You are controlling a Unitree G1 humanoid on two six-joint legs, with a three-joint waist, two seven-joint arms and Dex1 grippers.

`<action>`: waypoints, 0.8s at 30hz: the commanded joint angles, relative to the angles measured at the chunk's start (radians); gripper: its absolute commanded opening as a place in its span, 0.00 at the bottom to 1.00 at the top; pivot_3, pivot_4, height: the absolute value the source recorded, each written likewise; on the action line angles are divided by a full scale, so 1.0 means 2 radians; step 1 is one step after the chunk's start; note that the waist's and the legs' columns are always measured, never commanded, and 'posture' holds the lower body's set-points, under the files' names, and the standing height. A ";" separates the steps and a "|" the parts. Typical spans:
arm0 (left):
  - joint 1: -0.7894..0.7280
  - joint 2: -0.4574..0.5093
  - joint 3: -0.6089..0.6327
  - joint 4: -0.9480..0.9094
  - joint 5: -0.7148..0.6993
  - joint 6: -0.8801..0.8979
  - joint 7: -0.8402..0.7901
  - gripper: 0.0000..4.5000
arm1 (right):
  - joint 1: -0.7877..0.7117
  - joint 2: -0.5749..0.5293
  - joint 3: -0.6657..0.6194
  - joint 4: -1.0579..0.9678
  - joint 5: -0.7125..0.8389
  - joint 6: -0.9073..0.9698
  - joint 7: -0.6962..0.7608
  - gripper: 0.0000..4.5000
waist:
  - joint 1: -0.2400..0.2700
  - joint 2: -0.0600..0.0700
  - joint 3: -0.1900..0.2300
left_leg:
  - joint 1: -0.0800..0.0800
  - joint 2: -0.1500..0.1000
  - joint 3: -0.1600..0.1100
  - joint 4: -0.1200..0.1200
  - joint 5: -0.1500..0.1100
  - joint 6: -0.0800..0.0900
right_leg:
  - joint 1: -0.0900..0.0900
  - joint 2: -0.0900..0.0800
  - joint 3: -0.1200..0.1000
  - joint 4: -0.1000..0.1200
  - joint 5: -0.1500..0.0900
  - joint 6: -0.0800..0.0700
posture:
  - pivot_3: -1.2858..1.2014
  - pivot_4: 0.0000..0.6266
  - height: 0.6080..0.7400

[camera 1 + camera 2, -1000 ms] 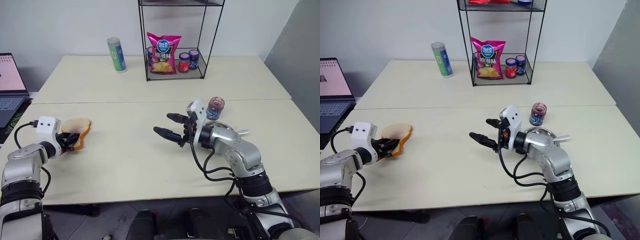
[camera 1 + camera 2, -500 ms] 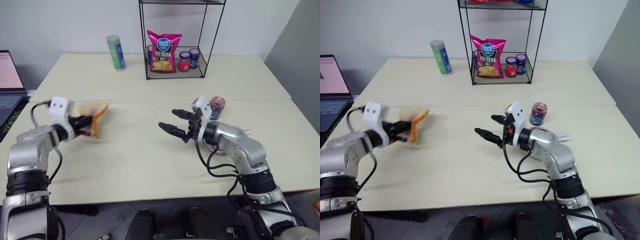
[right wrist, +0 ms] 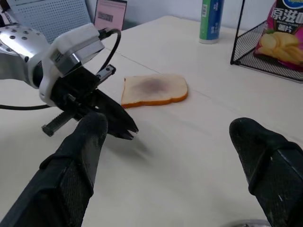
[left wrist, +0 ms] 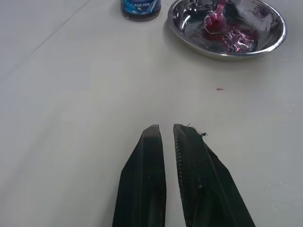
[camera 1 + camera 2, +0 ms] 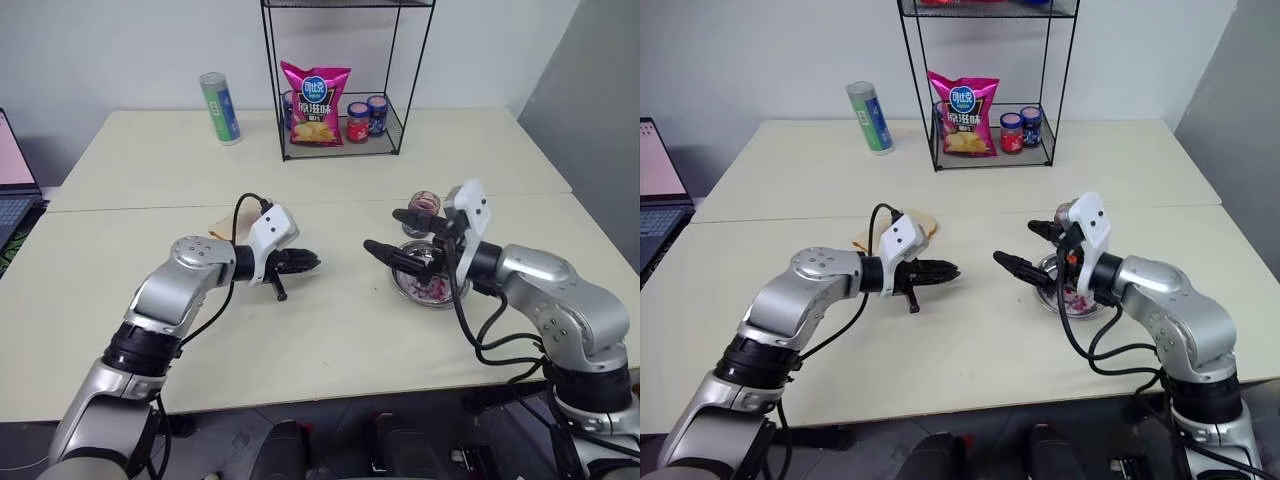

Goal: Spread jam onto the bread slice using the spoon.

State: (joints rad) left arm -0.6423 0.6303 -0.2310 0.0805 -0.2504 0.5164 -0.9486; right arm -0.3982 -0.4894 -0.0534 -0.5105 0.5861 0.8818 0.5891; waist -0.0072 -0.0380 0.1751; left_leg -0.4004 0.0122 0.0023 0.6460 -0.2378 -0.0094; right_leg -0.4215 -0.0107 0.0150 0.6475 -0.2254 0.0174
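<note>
Where hands (image 5: 305, 263) face: plate (image 5: 430, 290), toast slice.

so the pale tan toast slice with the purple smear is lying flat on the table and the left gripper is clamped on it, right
Not quite. The pale tan toast slice with the purple smear does lie flat on the table, but the left gripper is not clamped on it: it is shut on nothing, apart from the slice. The right wrist view shows this.
</note>
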 commanded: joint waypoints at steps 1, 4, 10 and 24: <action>-0.016 0.007 0.013 0.048 0.049 -0.081 0.026 0.10 | 0.005 0.012 -0.009 -0.036 0.012 0.002 -0.030 1.00 | -0.002 0.000 0.000 | 0.000 0.000 0.000 0.000 0.000 0.000 | 0.000 0.000 0.000 0.000 0.000 0.000 | 0.52 0.24 1.00; 0.009 0.017 0.039 0.067 0.074 -0.126 0.069 0.18 | 0.003 0.027 0.009 -0.026 0.009 -0.008 -0.034 1.00 | -0.004 0.000 0.000 | 0.000 0.000 0.000 0.000 0.000 0.000 | 0.000 0.000 0.000 0.000 0.000 0.000 | 0.52 0.24 1.00; 0.048 0.022 0.079 0.094 0.089 -0.157 0.118 0.42 | -0.018 0.036 0.032 0.010 0.001 -0.030 -0.019 1.00 | -0.009 0.000 0.000 | 0.000 0.000 0.000 0.000 0.000 0.000 | 0.000 -0.001 0.000 0.000 0.000 0.000 | 0.52 0.24 1.00; -0.027 -0.026 0.069 0.336 0.143 -0.241 0.171 0.96 | -0.049 0.030 0.067 0.002 0.013 -0.017 0.003 1.00 | 0.001 0.000 0.000 | 0.000 -0.001 0.000 0.000 0.000 0.000 | 0.000 -0.002 -0.001 0.000 0.001 0.001 | 0.52 0.24 1.00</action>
State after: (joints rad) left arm -0.6676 0.5775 -0.0802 0.6720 -0.0155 0.0768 -0.6424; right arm -0.4825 -0.4219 0.0856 -0.4633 0.6012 0.8516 0.5897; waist -0.0043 -0.0381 0.1750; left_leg -0.4001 0.0108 0.0020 0.6470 -0.2378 -0.0093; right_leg -0.4209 -0.0137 0.0122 0.6481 -0.2244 0.0193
